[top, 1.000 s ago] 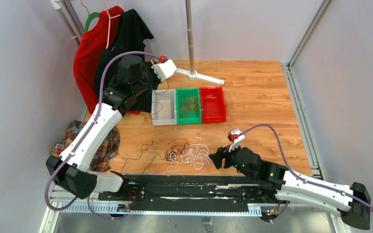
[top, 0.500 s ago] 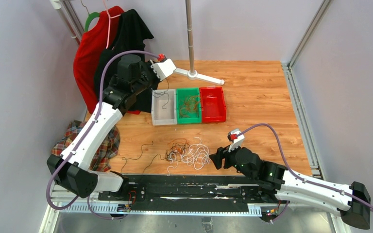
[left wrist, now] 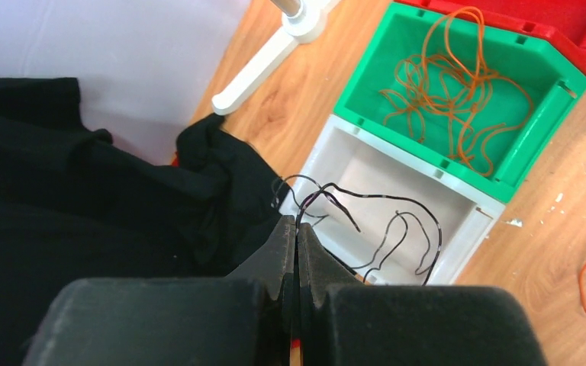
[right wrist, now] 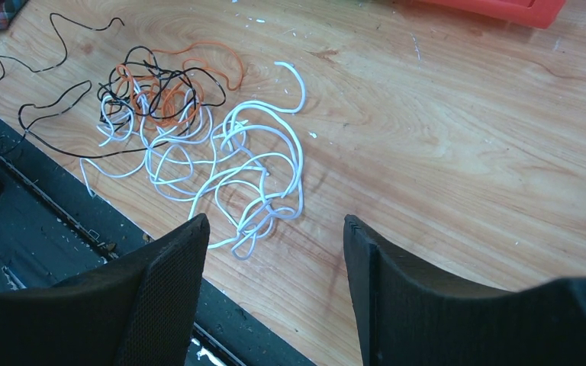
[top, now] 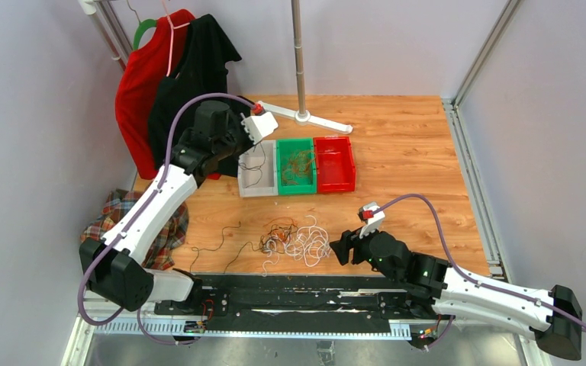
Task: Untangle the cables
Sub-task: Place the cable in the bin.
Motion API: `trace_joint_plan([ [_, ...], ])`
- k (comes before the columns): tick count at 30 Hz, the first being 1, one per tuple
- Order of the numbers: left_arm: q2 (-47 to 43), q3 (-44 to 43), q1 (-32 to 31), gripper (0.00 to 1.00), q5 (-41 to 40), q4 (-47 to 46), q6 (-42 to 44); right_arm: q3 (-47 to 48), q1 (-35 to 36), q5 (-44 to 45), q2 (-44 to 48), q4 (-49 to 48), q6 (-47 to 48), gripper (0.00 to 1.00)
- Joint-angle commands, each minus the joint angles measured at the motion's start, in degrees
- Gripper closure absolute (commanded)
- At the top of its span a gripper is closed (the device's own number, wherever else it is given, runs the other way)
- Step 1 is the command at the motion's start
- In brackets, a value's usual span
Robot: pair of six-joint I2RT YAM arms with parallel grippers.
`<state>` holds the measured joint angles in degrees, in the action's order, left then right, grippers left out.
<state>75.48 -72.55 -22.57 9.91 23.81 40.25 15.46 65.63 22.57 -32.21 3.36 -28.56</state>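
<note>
A tangle of white, orange and black cables (top: 294,240) lies near the table's front edge; it also shows in the right wrist view (right wrist: 191,145). My left gripper (left wrist: 297,221) is shut on a thin black cable (left wrist: 385,221) that dangles over the white bin (left wrist: 458,194); in the top view the gripper (top: 253,141) hangs over that bin (top: 258,183). Orange cables (left wrist: 442,91) lie in the green bin (top: 295,167). My right gripper (right wrist: 275,229) is open and empty, low over the wood just right of the tangle.
A red bin (top: 334,163) stands right of the green one. A stand pole with a white base (top: 305,116) is behind the bins. Red and black garments (top: 172,76) hang at the back left. A plaid cloth (top: 107,221) lies at the left. Loose black strands (top: 217,245) lie left of the tangle.
My left gripper has moved down with the black cable, toward the white bin. The right arm has not moved.
</note>
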Motion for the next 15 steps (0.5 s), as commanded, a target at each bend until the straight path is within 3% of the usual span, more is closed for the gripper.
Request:
trace_joint_plan([
  [1,-1.74,2.66,0.40,0.99,2.11,0.15,-0.88,0.25,0.75,1.78,0.02,0.41,-0.50,0.35],
  [15,1.75,10.28,0.40,1.00,0.69,-2.89,-1.62,0.92,0.73,2.48,-0.91,0.35,-0.03,0.36],
])
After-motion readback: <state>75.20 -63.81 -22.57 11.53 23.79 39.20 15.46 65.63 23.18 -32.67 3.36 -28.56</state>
